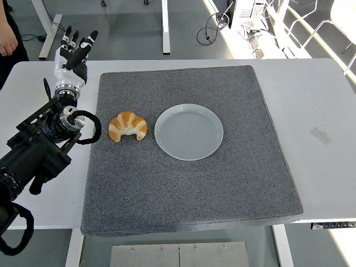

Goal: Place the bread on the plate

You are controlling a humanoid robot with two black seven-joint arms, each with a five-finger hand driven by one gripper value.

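Observation:
A golden croissant (pixel 128 126) lies on the grey mat (pixel 183 189), just left of a round white plate (pixel 189 132) that holds nothing. My left hand (pixel 75 50) is raised over the table's far left corner, well behind and left of the croissant. Its fingers (pixel 83 43) point upward and are spread, holding nothing. The black left forearm (pixel 39 150) runs in from the left edge. No right arm shows.
The grey mat covers most of the white table (pixel 322 111). A person's hand (pixel 8 41) shows at the top left corner. Table legs and cables stand on the floor beyond the far edge.

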